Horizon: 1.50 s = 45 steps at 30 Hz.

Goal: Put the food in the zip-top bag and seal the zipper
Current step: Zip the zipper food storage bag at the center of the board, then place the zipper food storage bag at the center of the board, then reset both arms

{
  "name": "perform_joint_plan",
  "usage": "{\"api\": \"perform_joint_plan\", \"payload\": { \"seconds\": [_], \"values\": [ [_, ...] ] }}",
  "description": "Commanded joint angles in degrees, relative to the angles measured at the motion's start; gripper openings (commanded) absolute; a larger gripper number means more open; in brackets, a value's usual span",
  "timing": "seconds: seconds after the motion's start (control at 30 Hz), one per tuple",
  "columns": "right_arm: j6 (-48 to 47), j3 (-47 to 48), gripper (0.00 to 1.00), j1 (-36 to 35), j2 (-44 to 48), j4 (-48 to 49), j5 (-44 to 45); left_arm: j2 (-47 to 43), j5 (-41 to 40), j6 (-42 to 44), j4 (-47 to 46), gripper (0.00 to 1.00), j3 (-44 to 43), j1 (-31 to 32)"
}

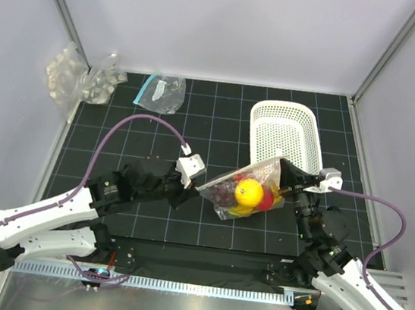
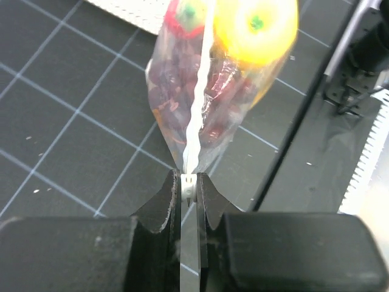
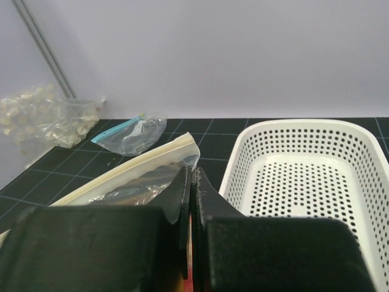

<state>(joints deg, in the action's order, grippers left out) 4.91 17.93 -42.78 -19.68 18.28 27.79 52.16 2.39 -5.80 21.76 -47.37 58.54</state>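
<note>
- From above, the clear, floppy plastic zip-top bag (image 1: 242, 194) is stretched between the two arms. It is over the black squared surface (image 1: 156, 137) and just in front of the white plastic basket with holes (image 1: 257, 123).
- The food is inside the bag: a round yellow fruit (image 1: 248, 192), a round red fruit (image 1: 267, 201) and a dark purple grape bunch (image 1: 221, 193).
- The left pincer (image 1: 200, 188) has the bag's left end. The right pincer (image 1: 285, 167) has the end by the basket.
- Far back lie a clear bag with a teal strip (image 1: 160, 92) and some bumpy clear packs (image 1: 80, 77).
- From the left wrist, the left pincer (image 2: 189, 184) is almost shut and squeezes the end of the thin pale zipper (image 2: 197, 109).
- The zipper runs away as one thin line, so I think it is pressed together here.
- The yellow fruit (image 2: 255, 24), red fruit (image 2: 185, 11) and grapes (image 2: 176, 79) show through the plastic.
- From the right wrist, the right pincer (image 3: 191, 177) is shut tight on the other end of the zipper (image 3: 137, 169). The basket (image 3: 304, 126) is just beside it.
- I think the bag is thin, soft and a bit slippery, and the food makes its middle sag.
- The zipper looks like the firmest part, so the ends of it are the best place to hold.
- A hard pull might pop it open.
</note>
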Motion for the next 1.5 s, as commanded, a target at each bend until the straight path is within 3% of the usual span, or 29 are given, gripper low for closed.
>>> {"api": "perform_joint_plan", "payload": {
  "seconds": [0.0,0.2,0.37,0.63,0.73,0.83,0.9,1.0,1.03,1.07,1.13,1.17,1.27,1.33,1.47],
  "values": [
    [-1.8,2.7,0.01,1.3,-1.0,8.8,-6.4,-1.2,-6.5,-1.2,1.5,0.00,-1.2,-0.1],
    [-0.2,8.3,0.01,1.3,-15.2,7.7,-22.2,0.9,-23.4,-8.0,3.1,0.08,-6.0,-1.4],
    [1.6,9.8,0.01,1.3,-18.8,6.7,-22.4,0.8,-26.0,-11.6,0.8,0.17,-5.7,-4.9],
    [3.5,7.0,0.05,1.3,-15.6,6.9,-12.3,6.0,-25.2,-11.7,-13.2,0.04,-0.4,-12.5],
    [5.0,8.4,0.01,1.3,-16.4,3.6,-3.5,10.8,-20.3,-14.1,-12.3,0.01,-4.6,-17.5],
    [6.9,8.2,0.01,1.3,-16.3,2.4,2.1,15.2,-17.9,-15.3,-14.3,0.04,-7.7,-17.8],
    [7.6,7.6,0.01,1.3,-15.4,2.6,5.3,17.4,-15.1,-15.1,-16.2,0.10,-8.7,-17.8],
    [8.8,6.5,0.14,1.3,-15.4,2.7,8.4,20.7,-13.3,-14.6,-19.7,0.15,-8.9,-17.9],
    [8.9,6.6,0.31,1.3,-15.4,2.1,8.9,21.2,-13.3,-14.2,-21.5,0.18,-7.9,-17.9],
    [9.1,6.8,0.43,1.3,-15.5,1.8,9.7,21.2,-13.2,-13.9,-22.9,0.39,-7.3,-17.9],
    [9.3,7.1,0.65,1.3,-15.4,1.1,11.4,20.1,-12.7,-13.2,-23.1,0.63,-7.1,-17.9],
    [9.3,7.1,0.68,1.3,-15.3,0.6,11.7,19.0,-12.9,-13.1,-23.0,0.78,-6.8,-17.8],
    [9.3,7.0,0.72,1.3,-14.2,0.6,12.7,13.7,-13.8,-13.9,-24.2,0.94,-4.0,-17.8],
    [9.2,6.5,0.72,1.4,-13.5,0.8,13.6,10.3,-16.6,-15.5,-25.2,1.00,-1.2,-17.9],
    [9.8,5.4,0.78,1.3,-11.6,2.7,14.4,1.0,-20.7,-20.7,-25.5,1.00,2.8,-17.9]
  ]
}}
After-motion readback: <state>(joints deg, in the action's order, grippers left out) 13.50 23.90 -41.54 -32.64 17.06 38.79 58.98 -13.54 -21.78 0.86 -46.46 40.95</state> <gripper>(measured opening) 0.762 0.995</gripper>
